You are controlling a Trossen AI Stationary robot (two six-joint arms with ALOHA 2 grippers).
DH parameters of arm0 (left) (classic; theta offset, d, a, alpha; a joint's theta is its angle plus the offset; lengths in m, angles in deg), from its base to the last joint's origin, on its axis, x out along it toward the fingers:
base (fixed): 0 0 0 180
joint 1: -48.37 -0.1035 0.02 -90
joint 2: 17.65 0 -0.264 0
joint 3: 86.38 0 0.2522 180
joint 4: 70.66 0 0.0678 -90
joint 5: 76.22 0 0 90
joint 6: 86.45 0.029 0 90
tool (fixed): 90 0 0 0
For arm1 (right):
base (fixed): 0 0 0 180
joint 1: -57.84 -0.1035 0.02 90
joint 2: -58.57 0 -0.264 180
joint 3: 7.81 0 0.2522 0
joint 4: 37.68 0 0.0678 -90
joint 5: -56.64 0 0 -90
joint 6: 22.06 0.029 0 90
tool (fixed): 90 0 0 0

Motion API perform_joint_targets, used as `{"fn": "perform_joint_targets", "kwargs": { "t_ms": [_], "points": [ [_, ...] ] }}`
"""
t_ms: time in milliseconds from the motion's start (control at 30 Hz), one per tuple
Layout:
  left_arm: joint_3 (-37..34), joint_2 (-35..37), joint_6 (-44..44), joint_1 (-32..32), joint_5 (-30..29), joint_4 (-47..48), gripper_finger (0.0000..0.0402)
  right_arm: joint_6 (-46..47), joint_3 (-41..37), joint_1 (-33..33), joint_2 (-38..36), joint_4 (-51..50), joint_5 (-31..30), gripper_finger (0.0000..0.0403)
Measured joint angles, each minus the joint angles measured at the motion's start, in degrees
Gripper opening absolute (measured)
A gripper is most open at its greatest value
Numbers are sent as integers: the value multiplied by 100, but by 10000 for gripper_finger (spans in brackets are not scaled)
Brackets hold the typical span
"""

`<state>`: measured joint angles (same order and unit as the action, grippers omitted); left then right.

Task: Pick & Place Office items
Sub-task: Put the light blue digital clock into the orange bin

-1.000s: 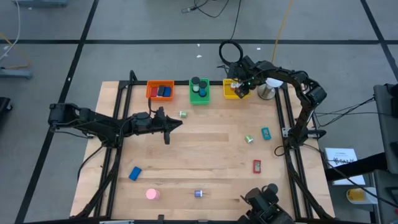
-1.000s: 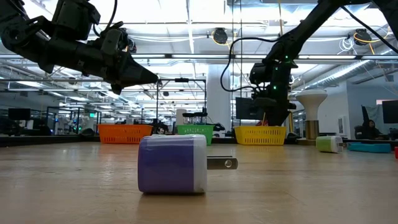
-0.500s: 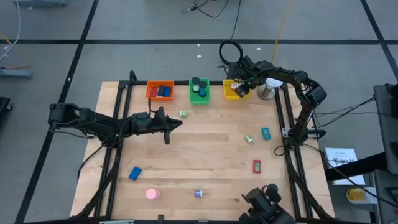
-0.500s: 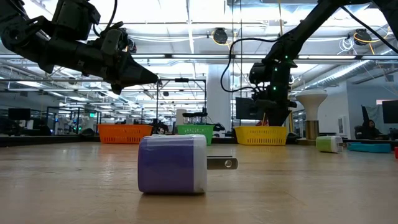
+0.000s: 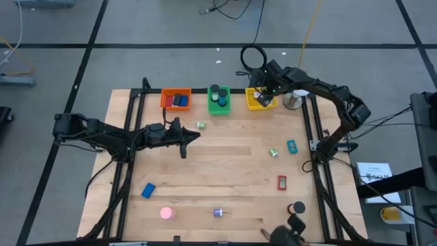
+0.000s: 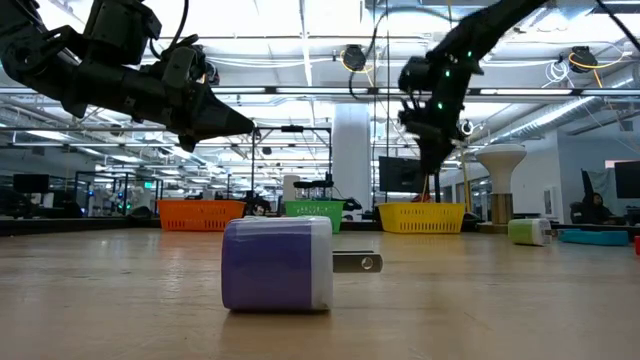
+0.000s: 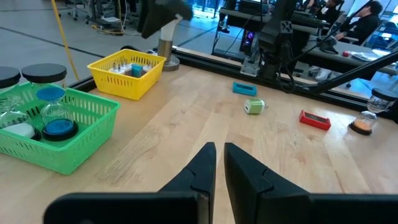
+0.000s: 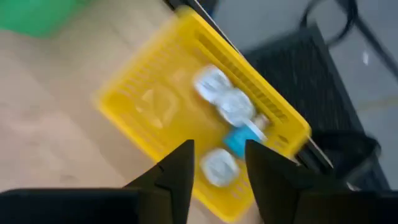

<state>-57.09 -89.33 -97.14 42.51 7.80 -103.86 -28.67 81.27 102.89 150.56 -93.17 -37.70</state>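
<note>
My right gripper (image 5: 265, 87) hangs open above the yellow bin (image 5: 258, 101), pointing steeply down, with nothing between its fingers (image 8: 177, 171). The yellow bin (image 8: 155, 106) holds white and blue pieces (image 8: 236, 140). My left gripper (image 5: 194, 138) waits shut and nearly level over the table's left middle, holding nothing. Loose office items lie on the wood: a blue block (image 5: 148, 190), a pink round piece (image 5: 167, 213), a purple plug block (image 6: 277, 263), a red piece (image 5: 282, 182), a teal piece (image 5: 292, 146) and small green pieces (image 5: 273, 153).
An orange bin (image 5: 175, 100) and a green bin (image 5: 219, 100) stand beside the yellow one along the far edge. The white-domed stand (image 5: 293, 101) is right of them. Black frame rails (image 5: 317, 171) run along both sides. A black round piece (image 5: 298, 207) lies near the front right.
My right gripper has risen from just over the yellow bin to well above it, tipping as it went, and its arm has swung toward the table's right edge. The bin and the loose items have stayed where they were.
</note>
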Motion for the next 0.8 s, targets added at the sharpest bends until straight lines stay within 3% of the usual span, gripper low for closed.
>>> {"fn": "perform_joint_targets", "kwargs": {
  "t_ms": [200,333,633,700,800],
  "points": [
    [0,0,0,-1,0,2,33,523,-1221,-794,-875,1575,929,53],
    [0,0,2,0,0,0,33,1000,-2366,-1400,-1453,3064,1031,6],
    [0,0,0,0,0,0,33,2457,-4940,-2551,-1922,8640,1222,26],
    [0,0,0,0,2,0,33,2696,-5142,-2640,-1955,8859,1364,22],
    [0,0,0,0,2,0,33,2952,-5158,-2804,-2162,8184,1050,15]
  ]
}}
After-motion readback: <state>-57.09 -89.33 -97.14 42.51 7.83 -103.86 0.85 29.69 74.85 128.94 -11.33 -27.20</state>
